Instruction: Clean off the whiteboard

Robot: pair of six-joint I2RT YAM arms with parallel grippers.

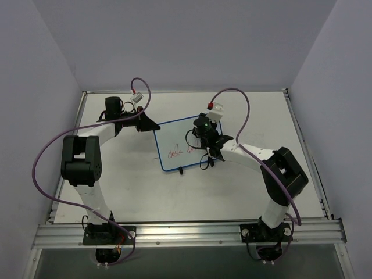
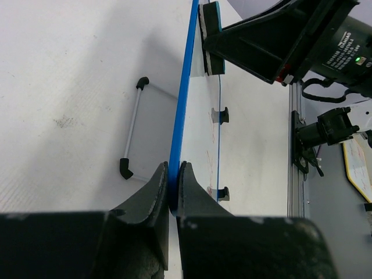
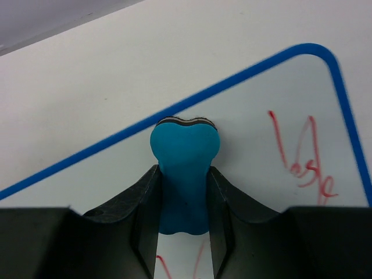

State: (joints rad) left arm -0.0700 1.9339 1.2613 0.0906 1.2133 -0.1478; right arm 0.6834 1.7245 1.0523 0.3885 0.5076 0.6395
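1. Right pincer [image 3: 183,174]: we are seeing it grasping the blue bone-shaped eraser [image 3: 185,151], whose felt end is touching the whiteboard [image 3: 261,174] just inside the blue frame [image 3: 116,139].
2. Left pincer [image 2: 172,171]: we are seeing it clenched on the board's left frame edge.
3. Red writing [image 3: 302,157]: we are finding it beside the eraser.
4. Whiteboard: we are seeing it sitting mid-desk [image 1: 232,186], between both arms.

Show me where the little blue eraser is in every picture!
Top external: near the middle, hidden under the right gripper over the whiteboard.
Left wrist: top middle, the eraser pressed against the board's face.
Right wrist: dead centre, clamped in that gripper.
Shared landmark: the whiteboard's blue frame.
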